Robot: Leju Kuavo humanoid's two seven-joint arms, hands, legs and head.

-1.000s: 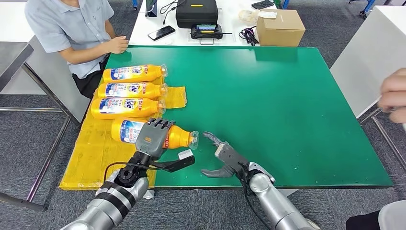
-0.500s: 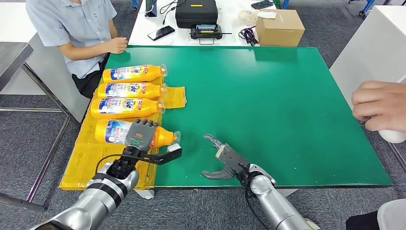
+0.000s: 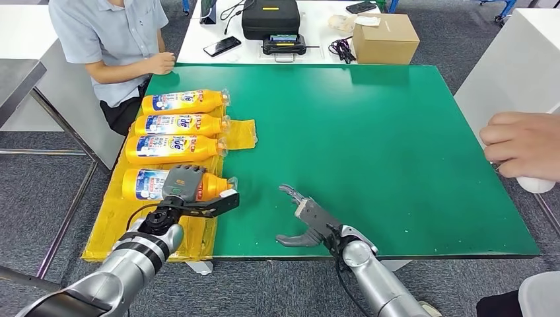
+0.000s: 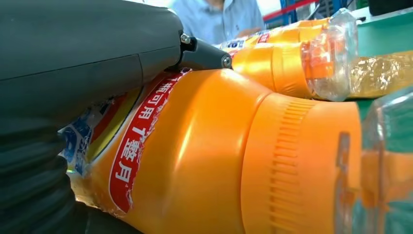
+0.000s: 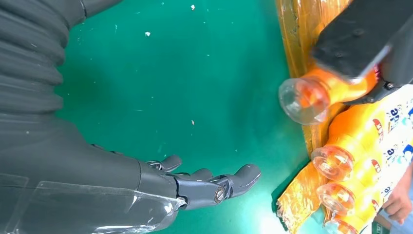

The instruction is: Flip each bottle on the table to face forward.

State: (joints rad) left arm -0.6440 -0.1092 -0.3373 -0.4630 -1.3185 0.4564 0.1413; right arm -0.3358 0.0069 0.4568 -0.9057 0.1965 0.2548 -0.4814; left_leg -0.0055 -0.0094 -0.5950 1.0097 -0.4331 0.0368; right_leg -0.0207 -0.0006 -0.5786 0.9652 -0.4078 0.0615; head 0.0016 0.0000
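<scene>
So the left hand (image 3: 185,188) is wrapped over the top of the nearest bottle (image 3: 148,184), grasping it around the body while it lies on its side on the yellow plastic sheet (image 3: 122,221) at the left edge of the green desk (image 3: 383,145), cap (image 3: 231,183) pointing toward the middle of the desk. From the left wrist camera you get a super close look at that bottle's orange shoulder, ribbed cap and the red strip of its label (image 4: 129,156), with the index finger lying across it. Three more bottles (image 3: 177,123) lie in a neat row right behind it, labels up, all parallel and nearly touching each other, so there's not much room on that side. The right hand (image 3: 300,221) is released, fingers spread and holding nothing, hovering low over the bare green surface near the front edge, a fair bit away from the bottles. Other stuff around: a person in a light blue shirt (image 3: 109,39) sits at the far left corner with a fist resting on the desk edge, and another person's hand (image 3: 522,146) pokes in from the right holding something white. Behind the green desk there's a white table with a black case (image 3: 271,16), a cardboard box (image 3: 385,38), a phone (image 3: 222,45) and some cables.
</scene>
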